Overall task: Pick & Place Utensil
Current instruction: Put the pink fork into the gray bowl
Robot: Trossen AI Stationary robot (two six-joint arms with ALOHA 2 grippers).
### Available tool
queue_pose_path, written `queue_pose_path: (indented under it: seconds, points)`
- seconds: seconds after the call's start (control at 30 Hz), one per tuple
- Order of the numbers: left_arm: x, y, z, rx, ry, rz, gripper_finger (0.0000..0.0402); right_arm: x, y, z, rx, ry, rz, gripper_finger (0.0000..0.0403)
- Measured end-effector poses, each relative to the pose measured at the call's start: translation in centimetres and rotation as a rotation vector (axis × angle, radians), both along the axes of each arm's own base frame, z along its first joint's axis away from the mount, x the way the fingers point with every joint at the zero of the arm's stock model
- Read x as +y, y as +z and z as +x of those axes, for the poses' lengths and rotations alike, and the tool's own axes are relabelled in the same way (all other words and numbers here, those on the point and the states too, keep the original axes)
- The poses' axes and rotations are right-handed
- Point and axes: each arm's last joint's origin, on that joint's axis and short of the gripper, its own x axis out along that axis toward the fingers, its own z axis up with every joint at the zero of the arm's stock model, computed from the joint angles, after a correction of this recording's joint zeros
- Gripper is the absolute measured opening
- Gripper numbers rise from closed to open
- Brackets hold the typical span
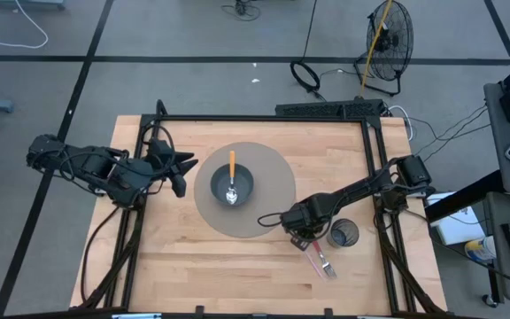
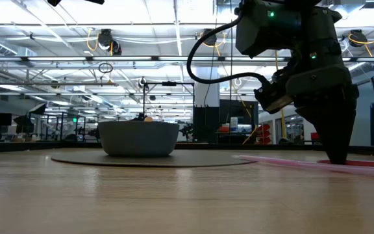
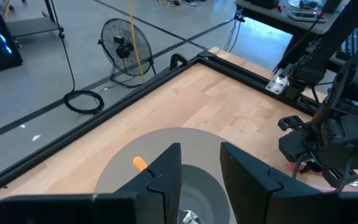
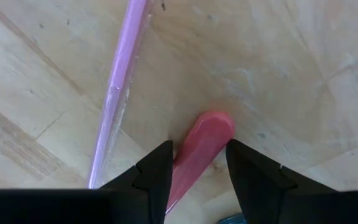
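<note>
A dark bowl (image 1: 242,182) stands on a round grey mat (image 1: 273,177) and holds a spoon with an orange handle (image 1: 232,164). Right of the mat, a red-handled utensil (image 4: 213,127) and a pink-purple one (image 4: 120,87) lie flat on the wood, seen from above as a pair (image 1: 320,259). My right gripper (image 4: 199,146) points down, open, its fingers standing on either side of the red handle's rounded end. My left gripper (image 3: 201,158) is open and hovers at the mat's left edge (image 1: 182,170).
A dark mesh cup (image 1: 343,233) stands just right of my right gripper. A black frame (image 1: 264,118) runs along the table's far and side edges. Bare wood lies toward the near edge (image 1: 220,275). In the low view the bowl (image 2: 138,138) sits left of my right gripper (image 2: 336,153).
</note>
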Motion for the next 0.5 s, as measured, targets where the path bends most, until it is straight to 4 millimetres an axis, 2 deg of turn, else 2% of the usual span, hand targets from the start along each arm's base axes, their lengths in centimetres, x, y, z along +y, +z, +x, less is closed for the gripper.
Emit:
queue_pose_path:
  seconds: [0.3, 0.4, 0.5]
  points:
    - [0.0, 0.0, 0.0, -0.011, 0.01, -0.018, 0.0118, -1.2, -0.1, 0.3, -0.007, 0.0, -0.022, 0.0065]
    - [0.0, 0.0, 0.0, -0.012, 0.01, -0.02, 0.0118, -1.6, -0.1, 0.4, -0.009, -0.009, -0.023, 0.0063]
    - [0.0, 0.0, 0.0, -0.012, 0.01, -0.02, 0.0118, -2.1, -0.1, 0.5, -0.006, -0.035, -0.024, 0.0077]
